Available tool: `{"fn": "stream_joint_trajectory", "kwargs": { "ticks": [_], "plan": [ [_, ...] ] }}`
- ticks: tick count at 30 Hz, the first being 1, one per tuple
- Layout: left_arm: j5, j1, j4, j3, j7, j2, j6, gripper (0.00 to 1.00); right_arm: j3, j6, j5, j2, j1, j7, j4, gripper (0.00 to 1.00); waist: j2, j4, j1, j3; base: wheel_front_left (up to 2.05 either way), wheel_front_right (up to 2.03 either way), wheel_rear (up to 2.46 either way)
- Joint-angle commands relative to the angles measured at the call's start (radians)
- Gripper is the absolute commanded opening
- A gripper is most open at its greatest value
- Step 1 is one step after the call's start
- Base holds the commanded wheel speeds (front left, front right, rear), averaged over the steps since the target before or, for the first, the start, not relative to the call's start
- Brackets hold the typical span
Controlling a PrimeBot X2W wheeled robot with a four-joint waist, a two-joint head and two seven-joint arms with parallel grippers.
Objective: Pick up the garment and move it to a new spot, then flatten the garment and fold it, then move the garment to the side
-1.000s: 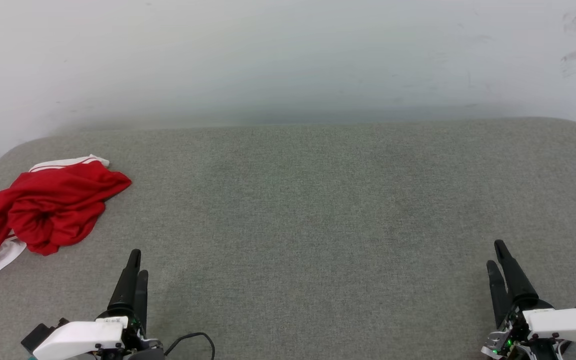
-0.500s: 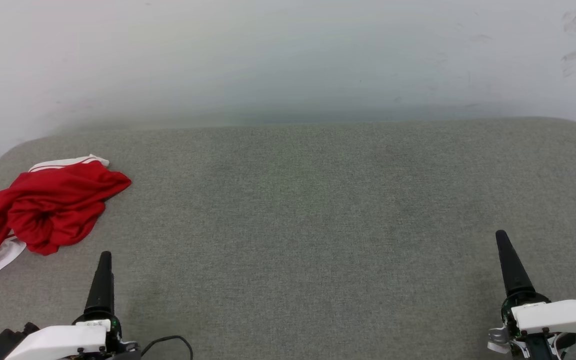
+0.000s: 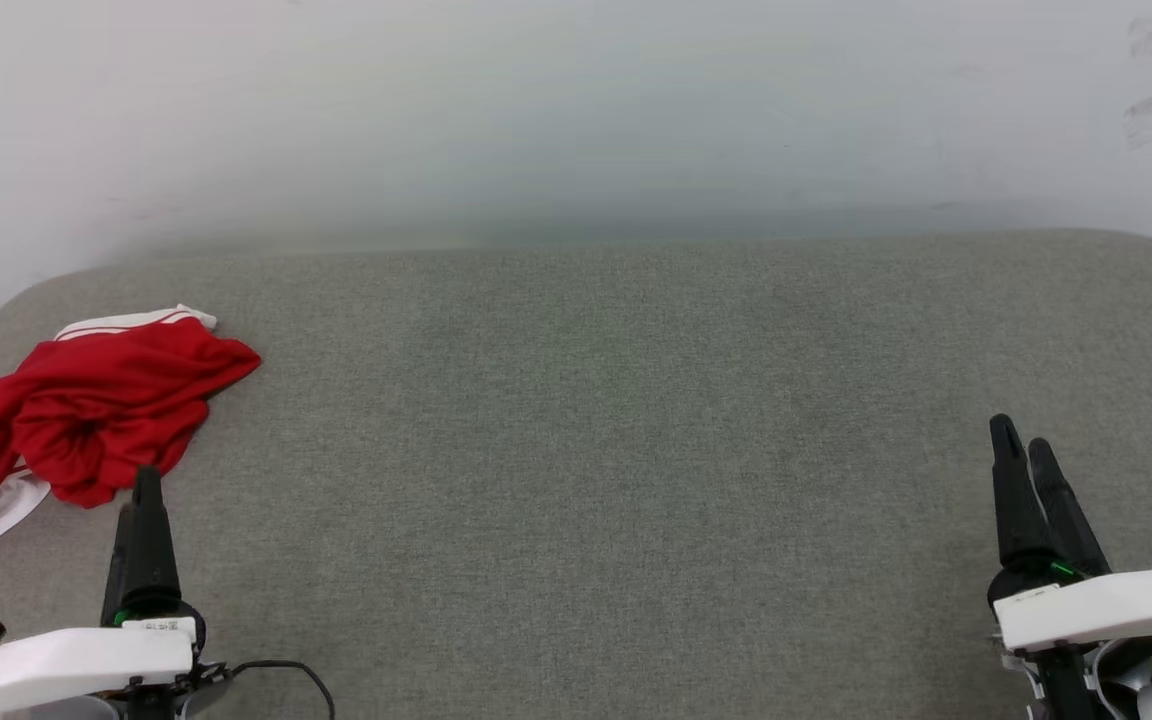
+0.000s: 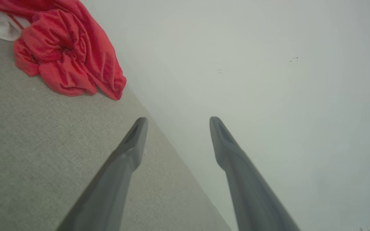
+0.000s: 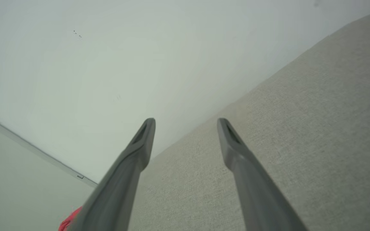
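Grey woven padded surface with rounded corners runs up to a plain white wall. At its left side lies the garment, a crumpled red soft-fabric jersey with white, red-striped sleeve trim, bunched in a heap. The left gripper, with two long dark fingers, hovers near the heap's front edge, not touching it, its jaws spread wide and empty. The right gripper hangs well apart at the right side, jaws likewise parted, holding nothing.

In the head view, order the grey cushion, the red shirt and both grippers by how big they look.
Largest: grey cushion.
Then: red shirt.
Last: left gripper and right gripper, about alike, so not ranked apart.
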Motion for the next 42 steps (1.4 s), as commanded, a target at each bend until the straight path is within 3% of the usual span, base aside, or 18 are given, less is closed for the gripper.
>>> {"fn": "stream_joint_trajectory", "kwargs": {
  "ticks": [1, 19, 34, 42],
  "plan": [
    [0.062, 0.0, -0.041, -0.012, -0.011, 0.003, 0.009, 1.0, 0.011, 0.0, -0.062, 0.0, -0.018, -0.011, -0.029, 1.0, 0.0, 0.0, 0.0, 0.001, 0.0, 0.0, 0.0],
    [0.537, 0.051, -0.155, -0.245, -0.063, 0.012, 0.111, 1.0, 0.036, 0.0, -0.445, 0.0, -0.009, -0.064, -0.072, 1.0, 0.0, -0.004, 0.0, 0.013, 0.0, 0.0, 0.0],
    [0.705, 0.059, -0.131, -0.403, -0.102, 0.102, 0.232, 1.0, 0.038, 0.0, -0.685, 0.0, -0.005, -0.104, -0.05, 1.0, 0.0, -0.008, 0.0, 0.013, 0.0, 0.0, 0.0],
    [0.748, 0.063, -0.106, -0.446, -0.122, 0.121, 0.243, 1.0, 0.042, 0.0, -0.764, 0.0, -0.003, -0.123, -0.044, 1.0, 0.0, -0.009, 0.0, 0.014, 0.0, 0.0, 0.0]
  ]
}}
